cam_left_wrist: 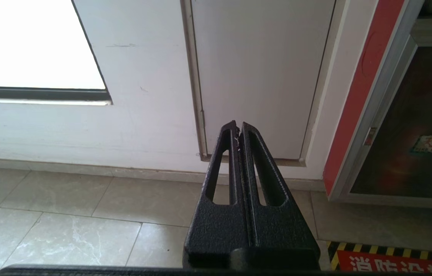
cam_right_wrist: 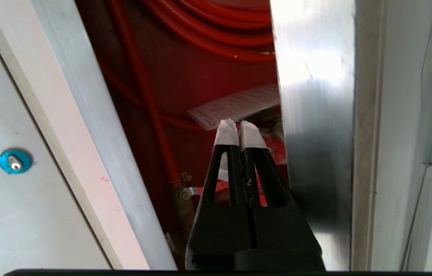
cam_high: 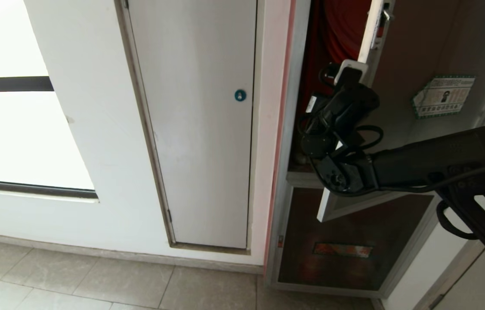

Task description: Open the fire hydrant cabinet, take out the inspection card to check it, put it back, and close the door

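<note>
Reaching into open fire hydrant cabinet [cam_high: 298,107], right pincer [cam_right_wrist: 238,130] closed

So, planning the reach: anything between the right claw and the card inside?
Nothing: in the right wrist view, the shut right claw faces the inspection card across bare space.

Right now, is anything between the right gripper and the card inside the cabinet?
Nothing visible. The door stands ajar, and the right gripper, shut and empty, points into the gap beside the door's metal edge. The card lies just beyond its tips, under the hose.
</note>
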Tool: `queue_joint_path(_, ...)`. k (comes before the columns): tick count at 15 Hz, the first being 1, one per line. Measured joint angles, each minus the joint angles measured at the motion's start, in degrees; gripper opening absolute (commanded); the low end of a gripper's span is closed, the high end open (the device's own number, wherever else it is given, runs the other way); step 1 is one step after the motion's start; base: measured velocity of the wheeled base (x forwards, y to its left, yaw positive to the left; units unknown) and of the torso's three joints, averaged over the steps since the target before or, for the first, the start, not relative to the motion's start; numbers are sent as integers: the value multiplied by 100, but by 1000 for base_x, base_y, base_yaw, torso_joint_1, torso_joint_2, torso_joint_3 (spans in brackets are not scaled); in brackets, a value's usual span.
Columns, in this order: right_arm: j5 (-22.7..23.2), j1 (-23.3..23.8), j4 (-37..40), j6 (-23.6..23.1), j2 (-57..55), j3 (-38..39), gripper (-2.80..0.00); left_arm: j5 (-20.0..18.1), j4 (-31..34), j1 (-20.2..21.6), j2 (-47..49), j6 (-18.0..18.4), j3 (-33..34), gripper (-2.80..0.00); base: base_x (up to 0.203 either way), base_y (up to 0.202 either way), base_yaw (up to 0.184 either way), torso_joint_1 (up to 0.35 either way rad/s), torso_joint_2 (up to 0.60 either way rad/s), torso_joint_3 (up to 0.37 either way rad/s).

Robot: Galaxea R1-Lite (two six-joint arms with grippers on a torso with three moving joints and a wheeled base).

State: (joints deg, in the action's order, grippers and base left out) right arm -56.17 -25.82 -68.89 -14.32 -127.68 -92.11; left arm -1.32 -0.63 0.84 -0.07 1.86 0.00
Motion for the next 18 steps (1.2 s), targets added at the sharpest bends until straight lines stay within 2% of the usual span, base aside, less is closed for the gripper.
queue_joint_path(18,-135,9,-847,7,2031,2770,-280,0,0,0,0,-2,0,-280,0,0,0,0,0,0)
